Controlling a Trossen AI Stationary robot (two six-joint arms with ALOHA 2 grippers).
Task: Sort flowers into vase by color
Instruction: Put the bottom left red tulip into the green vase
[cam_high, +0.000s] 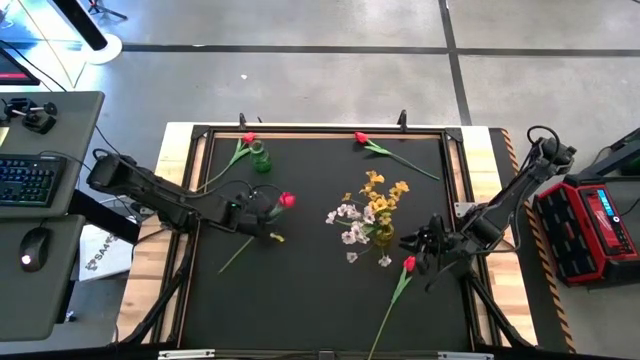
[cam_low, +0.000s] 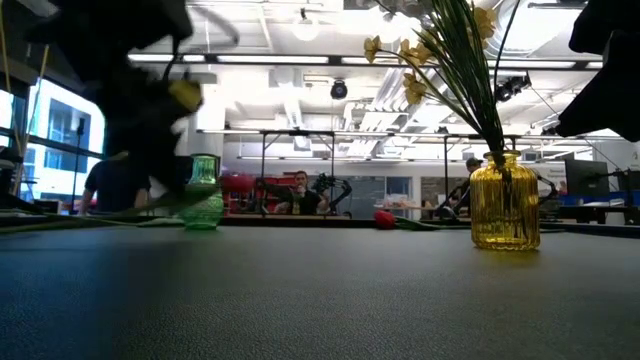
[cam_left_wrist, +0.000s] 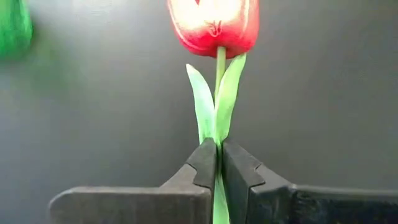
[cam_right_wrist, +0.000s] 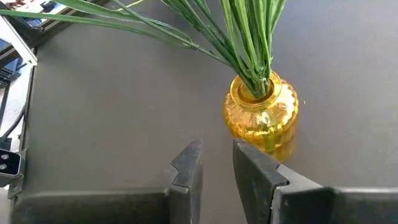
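Flowers lie scattered over the dark worktop, and the nearest one to the front edge is a red tulip whose long stem runs down toward that edge. Just beside its bloom hangs the right hand, its fingers set narrowly apart and holding nothing, facing the yellow vase that already carries the yellow spray and the pale white-pink spray.

Farther in, the left hand is clamped on the stem of another red tulip — the grip sits right below the leaves, a short way under the bloom. That looks a sound place: these stems seem thin, light and somewhat springy, so a hold near the head should keep the bloom from swinging, while the long tail is left free to be steered into a narrow neck.

Toward the far edge stands the small green vase with a red tulip beside it, and another red tulip lies to its right. The glass vases look light enough to tip — a stem dragged against the rim could topple one.
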